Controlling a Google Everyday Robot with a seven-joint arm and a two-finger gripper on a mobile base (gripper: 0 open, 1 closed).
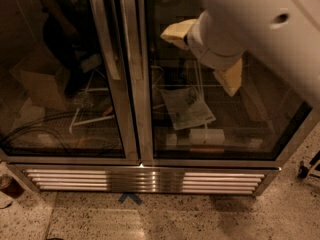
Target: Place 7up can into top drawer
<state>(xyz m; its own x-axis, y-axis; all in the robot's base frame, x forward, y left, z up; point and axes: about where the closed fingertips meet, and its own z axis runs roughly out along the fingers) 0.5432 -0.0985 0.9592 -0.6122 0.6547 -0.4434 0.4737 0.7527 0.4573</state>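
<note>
One claw before fridge with paper

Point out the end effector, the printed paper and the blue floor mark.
end effector (197, 64), camera view, upper centre, midway between fingertips
printed paper (187, 109), camera view, sheet's middle
blue floor mark (130, 197), camera view, its apex

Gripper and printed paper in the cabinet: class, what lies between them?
Camera view: the right glass door separates the gripper, upper centre, from the paper inside.
</note>
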